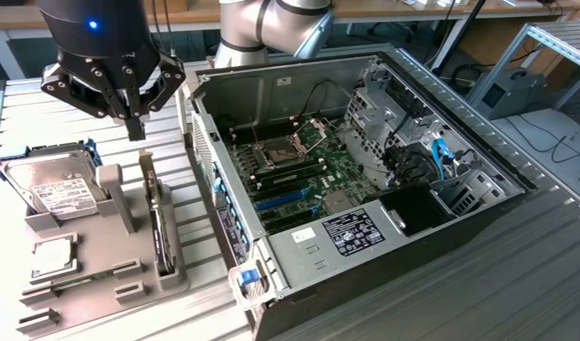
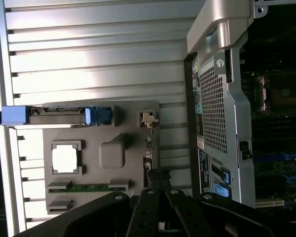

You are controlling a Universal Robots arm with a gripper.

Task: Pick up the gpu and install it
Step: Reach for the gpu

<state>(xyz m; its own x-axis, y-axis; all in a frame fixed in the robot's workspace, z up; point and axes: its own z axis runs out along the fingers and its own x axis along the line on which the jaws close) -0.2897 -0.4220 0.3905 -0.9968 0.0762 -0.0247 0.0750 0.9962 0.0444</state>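
Hovering closed and empty, the gripper (image 1: 136, 132) hangs above one end of the gpu (image 1: 157, 217), which stands on edge in the grey holder (image 1: 86, 277) beneath it; light, stiff and probably fragile, the card seems best pinched across its thin upper edge.

Bent arm (image 1: 270, 25), tool (image 1: 135, 131) downward, jaws fully together.

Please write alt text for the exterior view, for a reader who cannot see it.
A robot arm's shut claw hovers above the gpu, a thin black card standing on edge in a grey holder. An open computer case lies at the exterior view's right.
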